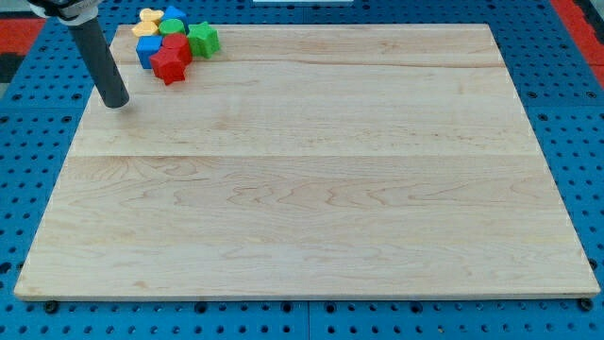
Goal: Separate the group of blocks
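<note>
A tight cluster of blocks sits at the top left corner of the wooden board (311,189). It holds a yellow block (148,21), a blue block (176,13), a green round block (172,27), a green star block (203,40), a blue block (149,51), a red block (178,45) and a red star block (169,66). They touch one another. My tip (116,102) rests on the board to the lower left of the cluster, a short gap left of the red star block, touching no block.
The board lies on a blue pegboard table (28,170). A red surface (19,38) shows at the view's top left and top right corners. The board's left edge is close to my tip.
</note>
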